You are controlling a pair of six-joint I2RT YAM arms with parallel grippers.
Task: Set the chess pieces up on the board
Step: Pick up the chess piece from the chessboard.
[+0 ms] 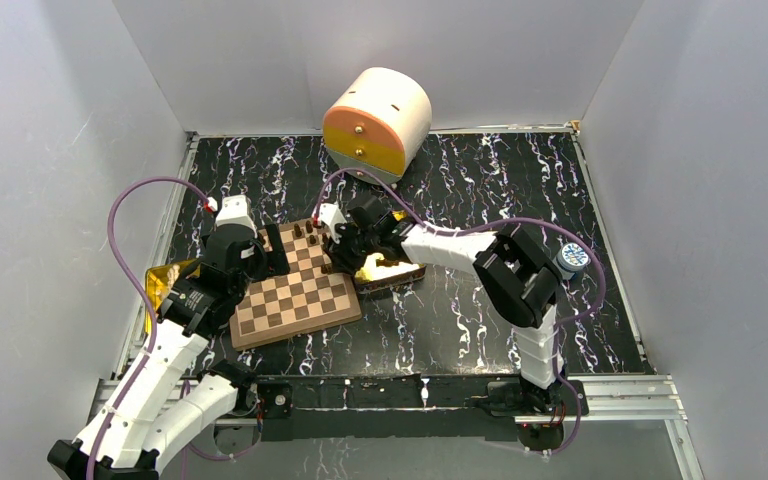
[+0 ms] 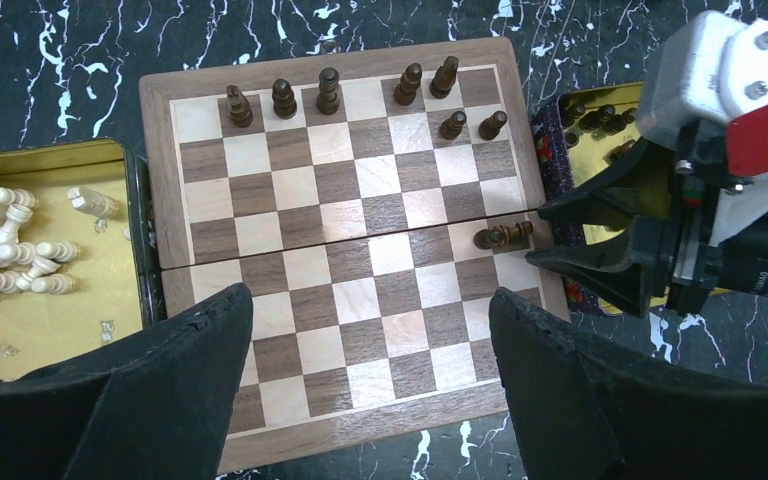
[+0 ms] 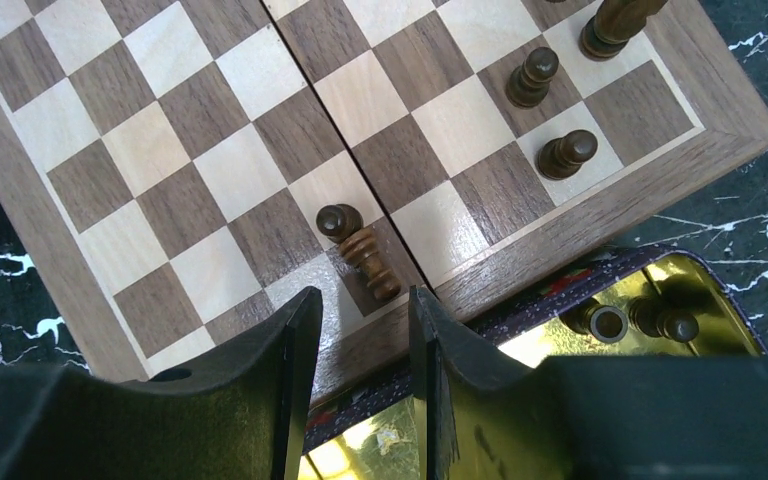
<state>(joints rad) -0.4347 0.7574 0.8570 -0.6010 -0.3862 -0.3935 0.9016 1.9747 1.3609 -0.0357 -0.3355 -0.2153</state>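
- While your left jaws hang spread wide and empty above the left side of the board (image 2: 340, 215), the board itself lies flat on the table (image 1: 480, 320), left of centre.
- Seven dark chess pieces (image 2: 328, 90) stand upright on it: five along the far row and two on the next row, toward the right side.
- You have one more, the fallen piece (image 3: 360, 250), lying on its side near the board's right edge, just beside the fold line.
- Your right jaws stand partly apart and grip nothing, low over that edge. The fallen piece lies just off their tips, in line with the gap; whether they touch it cannot be told.
- The left tin (image 2: 60, 330), gold, sits just beside the board and holds white pieces (image 2: 0, 250).
- The right tin (image 3: 700, 290), also gold, sits at the board's other side with spare dark pieces (image 3: 665, 322) inside.
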